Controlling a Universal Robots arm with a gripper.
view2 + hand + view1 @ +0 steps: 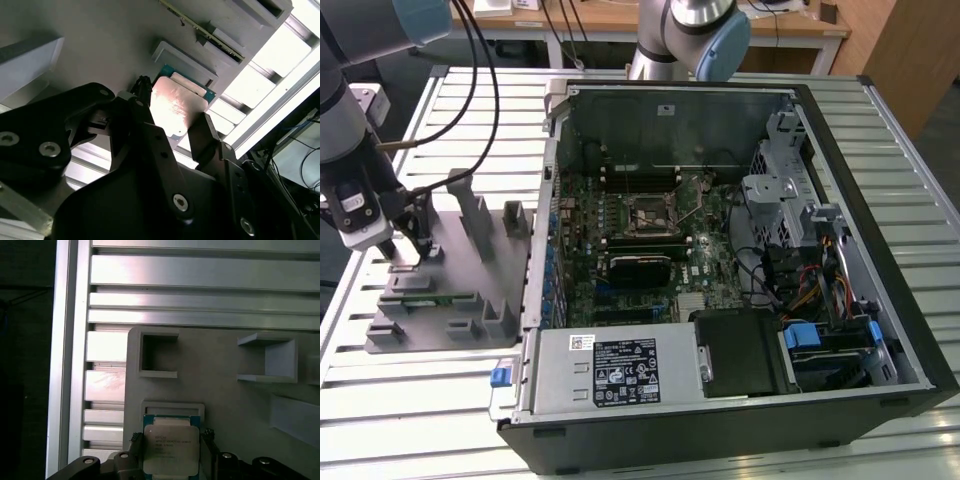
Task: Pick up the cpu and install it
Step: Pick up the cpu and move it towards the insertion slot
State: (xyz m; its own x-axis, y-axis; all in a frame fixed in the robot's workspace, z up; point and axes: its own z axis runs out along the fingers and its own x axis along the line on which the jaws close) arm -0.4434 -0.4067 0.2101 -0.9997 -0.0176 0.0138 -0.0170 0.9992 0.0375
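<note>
**Table** [410, 420]: slatted aluminium, carrying everything below.

**Case** [740, 440]: an open black computer case that lies on its side. It fills the table from the middle to the edge at the exterior view's right, and its near wall runs along the near edge.

**Board** [582, 230]: a green motherboard that lies flat on the case floor.

**Plate** [440, 275]: a grey fixture plate with raised blocks and pockets. It lies flat beside the case, towards the table edge at the exterior view's left, apart from the case wall.

**Arm** [342, 120]: a grey arm that comes in over the far corner at the exterior view's left. It reaches down to the plate's outer side, and black cables [480, 90] trail from it.

**Gripper** [408, 245]: black, lowered onto the plate close to the table's edge at the exterior view's left. In both wrist views the jaws stand on two opposite sides of the cpu and are closed against its edges, with no gap visible.

**Socket** [653, 215]: a square black socket with a metal frame, near the middle of the board. It is well apart from the gripper.

**Memory stick** [432, 297]: a narrow green strip held on edge in the plate, just beside the gripper on the side towards the near edge.

**Cpu** [170, 450] [176, 106]: a flat square chip with a silvery lid on a green base. It sits at a shallow framed pocket of the plate, between the jaws.
</note>
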